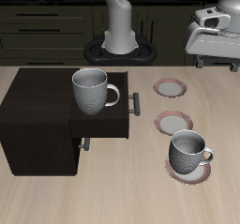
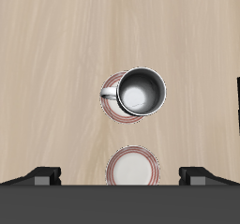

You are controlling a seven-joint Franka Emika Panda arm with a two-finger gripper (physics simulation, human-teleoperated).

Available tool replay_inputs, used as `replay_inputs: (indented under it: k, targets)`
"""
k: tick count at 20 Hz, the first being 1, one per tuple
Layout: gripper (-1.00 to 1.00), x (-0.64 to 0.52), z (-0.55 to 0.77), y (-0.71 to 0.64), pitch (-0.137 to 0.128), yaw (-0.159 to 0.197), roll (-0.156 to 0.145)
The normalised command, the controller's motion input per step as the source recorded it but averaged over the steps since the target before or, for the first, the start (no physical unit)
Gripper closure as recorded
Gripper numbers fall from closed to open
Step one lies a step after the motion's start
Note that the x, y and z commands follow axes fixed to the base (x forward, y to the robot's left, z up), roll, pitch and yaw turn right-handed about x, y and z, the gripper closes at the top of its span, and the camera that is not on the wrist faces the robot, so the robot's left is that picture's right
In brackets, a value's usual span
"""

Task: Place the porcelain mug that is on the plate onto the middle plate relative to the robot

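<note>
The mug (image 1: 188,152) stands upright on the plate (image 1: 178,173) nearest the counter's (image 1: 56,195) front edge. Just behind it lies the bare middle plate (image 1: 173,123), with a third plate (image 1: 170,87) farther back. The end effector (image 2: 120,177) hangs high above them, its fingers (image 2: 42,176) spread wide apart, gripping nothing. A larger mug (image 1: 91,90) sits in the open drawer of the dark cabinet (image 1: 37,125).
</note>
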Motion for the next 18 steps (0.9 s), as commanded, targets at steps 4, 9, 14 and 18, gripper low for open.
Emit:
replay_inputs:
  k: [4,9,14,18]
  targets:
    - [-1.00,0.37,0.08,-0.05,-0.061,-0.008,-0.061]
    - [-1.00,0.27,-0.06,-0.03,0.002,0.031,0.001]
    - [-1.00,0.26,-0.06,-0.18,0.001,-0.001,-0.020]
    - [-1.00,0.02,-0.10,0.00,-0.032,0.022,0.036]
